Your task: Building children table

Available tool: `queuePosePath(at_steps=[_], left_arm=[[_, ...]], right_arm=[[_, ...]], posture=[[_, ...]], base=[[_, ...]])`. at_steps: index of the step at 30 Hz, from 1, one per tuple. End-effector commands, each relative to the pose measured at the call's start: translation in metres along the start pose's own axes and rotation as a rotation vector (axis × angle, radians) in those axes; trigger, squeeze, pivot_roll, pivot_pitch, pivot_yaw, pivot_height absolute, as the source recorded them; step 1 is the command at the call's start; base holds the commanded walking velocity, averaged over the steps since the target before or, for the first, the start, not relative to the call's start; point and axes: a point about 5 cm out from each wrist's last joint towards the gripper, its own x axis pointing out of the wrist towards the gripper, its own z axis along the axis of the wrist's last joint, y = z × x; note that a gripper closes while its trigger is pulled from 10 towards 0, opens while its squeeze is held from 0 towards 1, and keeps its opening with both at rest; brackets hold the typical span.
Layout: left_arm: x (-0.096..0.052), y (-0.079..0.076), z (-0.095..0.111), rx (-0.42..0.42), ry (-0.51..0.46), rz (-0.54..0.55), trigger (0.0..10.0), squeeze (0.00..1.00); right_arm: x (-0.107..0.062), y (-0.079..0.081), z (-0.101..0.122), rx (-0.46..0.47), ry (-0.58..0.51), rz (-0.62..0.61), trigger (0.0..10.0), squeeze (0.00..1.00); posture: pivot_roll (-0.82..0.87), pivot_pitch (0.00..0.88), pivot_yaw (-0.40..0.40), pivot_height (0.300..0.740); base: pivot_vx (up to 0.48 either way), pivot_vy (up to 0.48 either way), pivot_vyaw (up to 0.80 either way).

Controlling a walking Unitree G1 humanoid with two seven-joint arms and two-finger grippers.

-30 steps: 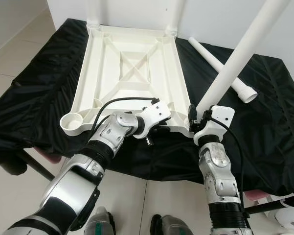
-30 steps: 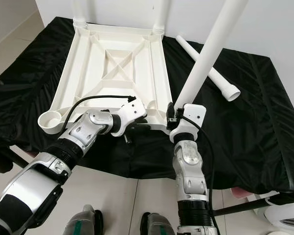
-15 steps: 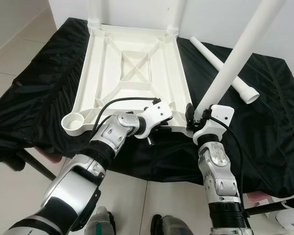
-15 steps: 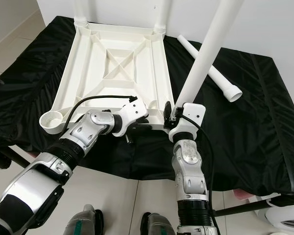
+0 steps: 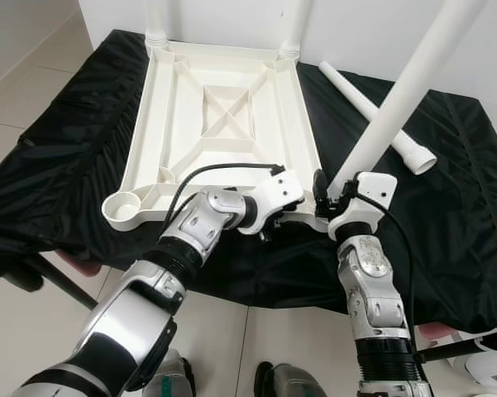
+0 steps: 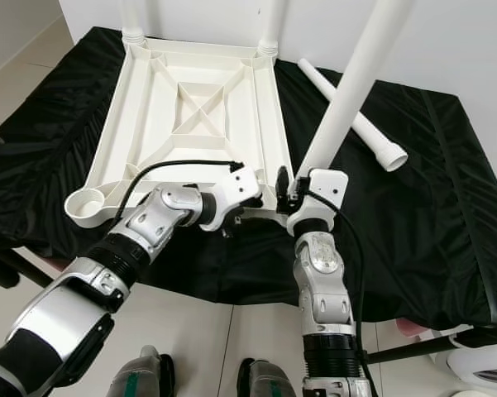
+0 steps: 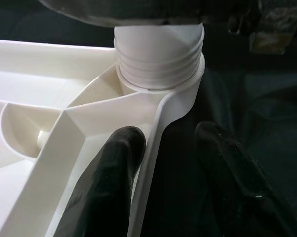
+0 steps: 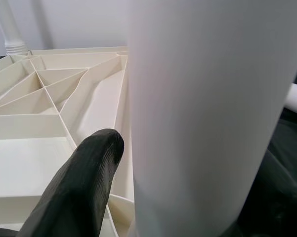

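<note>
The white table top (image 5: 140, 141) lies upside down on a black cloth, with a leg standing in each far corner (image 5: 155, 16). My right gripper (image 5: 331, 192) is open around a third white leg (image 5: 397, 99), which leans up and to the right from the near right corner socket (image 7: 188, 94). In the right wrist view one finger (image 8: 89, 173) stands clear of that leg (image 8: 207, 113). My left gripper (image 5: 283, 222) is open at the near rim (image 7: 158, 128) just left of that socket, with one finger (image 7: 113, 163) inside the rim and the other outside over the cloth. The leg's ribbed end (image 7: 158, 49) sits in the socket.
A loose white leg (image 5: 347, 87) lies on the cloth to the right of the table top. The near left socket (image 5: 122, 207) is empty. The cloth's front edge (image 5: 256, 289) drops to a tiled floor, and a white wall stands behind.
My left gripper has slid right along the near rim, closer to the corner socket. The right gripper has opened around the leg, shifted slightly.
</note>
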Motion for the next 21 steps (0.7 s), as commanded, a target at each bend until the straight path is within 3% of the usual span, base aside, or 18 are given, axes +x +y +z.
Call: queuePosePath(at_steps=[1,7,11,21], left_arm=[[-0.001,0.000,0.006,0.018,-0.014,-0.012,10.0,0.00],[-0.005,0.002,0.011,0.033,-0.028,-0.006,10.0,0.00],[-0.020,0.001,0.020,0.063,-0.070,-0.010,10.0,0.00],[-0.041,-0.004,0.019,0.072,-0.096,0.005,10.0,0.00]], right_arm=[[-0.001,-0.003,0.001,0.002,-0.004,-0.001,10.0,0.00],[-0.001,-0.004,0.001,0.006,-0.004,0.004,10.0,0.00],[-0.005,-0.006,-0.001,0.004,-0.009,0.028,10.0,0.00],[-0.008,-0.014,-0.002,-0.003,-0.005,0.042,10.0,0.00]], posture=[[-0.02,0.053,-0.051,0.740],[-0.02,0.055,-0.051,0.740],[-0.02,0.062,-0.048,0.740],[-0.01,0.073,-0.049,0.740]], base=[[0.000,0.000,0.00],[0.000,0.000,0.00],[0.000,0.000,0.00],[0.000,0.000,0.00]])
